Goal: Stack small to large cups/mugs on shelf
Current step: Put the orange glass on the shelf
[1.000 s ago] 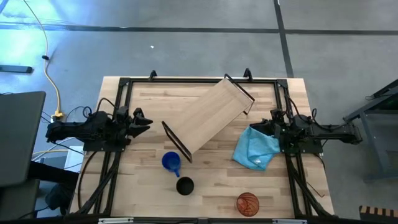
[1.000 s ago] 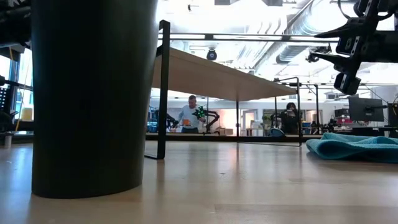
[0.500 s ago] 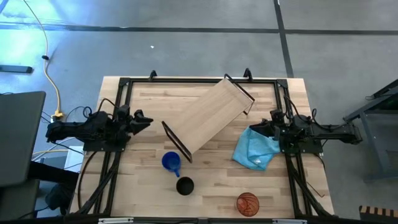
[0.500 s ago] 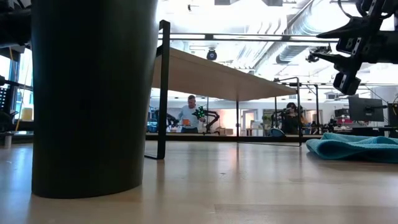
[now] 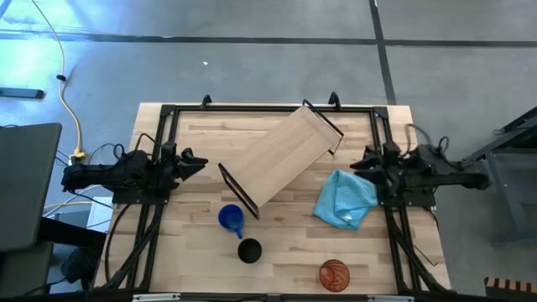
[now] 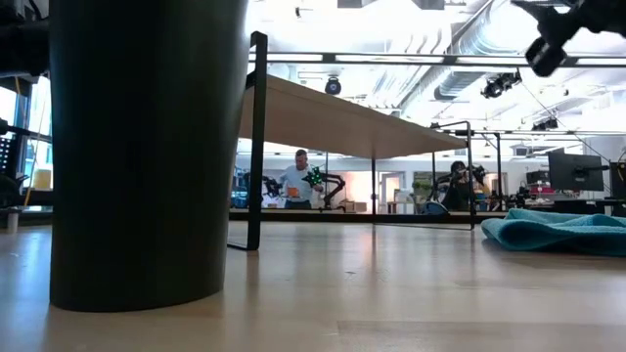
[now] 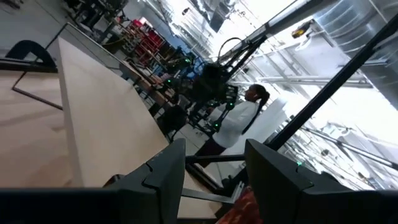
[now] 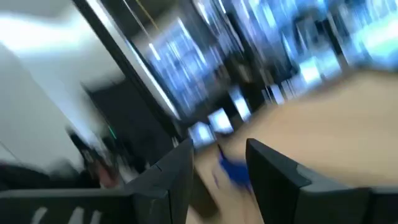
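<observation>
The shelf (image 5: 281, 159) lies slantwise across the middle of the table and stands on its black end brackets (image 6: 257, 137). The blue mug (image 5: 232, 218), the black cup (image 5: 249, 250) and the orange-red tumbler (image 5: 334, 274) stand apart on the tabletop near the front edge. The black cup fills the left of the low view (image 6: 147, 147). My left gripper (image 5: 195, 161) is open and empty at the table's left side, pointing toward the shelf (image 7: 106, 118). My right gripper (image 5: 359, 164) is open and empty, raised above the table's right side (image 6: 548, 44).
A light blue cloth (image 5: 346, 200) lies crumpled on the table below my right gripper, between the shelf and the right rail. Black rails (image 5: 386, 134) frame the tabletop. People (image 6: 296, 181) show in the room beyond the table.
My right gripper has risen, going nearly out of the top of the low view, and has drawn back a little toward the table's right edge, off the cloth. The cups, the shelf and the cloth have stayed where they were.
</observation>
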`<state>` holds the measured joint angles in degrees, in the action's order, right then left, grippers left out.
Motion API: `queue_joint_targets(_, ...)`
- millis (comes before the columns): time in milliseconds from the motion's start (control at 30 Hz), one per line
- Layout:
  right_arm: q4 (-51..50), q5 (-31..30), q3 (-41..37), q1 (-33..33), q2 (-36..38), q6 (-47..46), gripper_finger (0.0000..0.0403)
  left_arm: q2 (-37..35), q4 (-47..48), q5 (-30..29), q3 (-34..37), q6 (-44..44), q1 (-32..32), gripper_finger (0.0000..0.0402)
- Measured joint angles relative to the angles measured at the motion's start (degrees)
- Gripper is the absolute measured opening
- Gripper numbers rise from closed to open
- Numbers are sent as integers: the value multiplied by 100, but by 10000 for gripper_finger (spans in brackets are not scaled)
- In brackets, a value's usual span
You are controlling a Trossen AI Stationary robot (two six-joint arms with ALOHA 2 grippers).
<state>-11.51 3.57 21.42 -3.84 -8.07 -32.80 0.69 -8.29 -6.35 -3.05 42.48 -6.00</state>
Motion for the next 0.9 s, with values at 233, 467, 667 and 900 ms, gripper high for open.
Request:
queue_joint_targets(233,-1530,332,1761,-628,-2095,-187,140,0,334,159,0,308,2,156)
queue_joint_targets(467,-3959,559,3107,-1353,-3767,-934,140,0,755,469,0,538,2,156)
queue_joint_targets(667,-4644,246,3533,-2207,-3843,-1747,140,0,785,863,0,596,2,156)
queue_joint_targets(900,-4346,-847,3396,-3612,-3535,-3367,140,0,846,979,0,596,2,156)
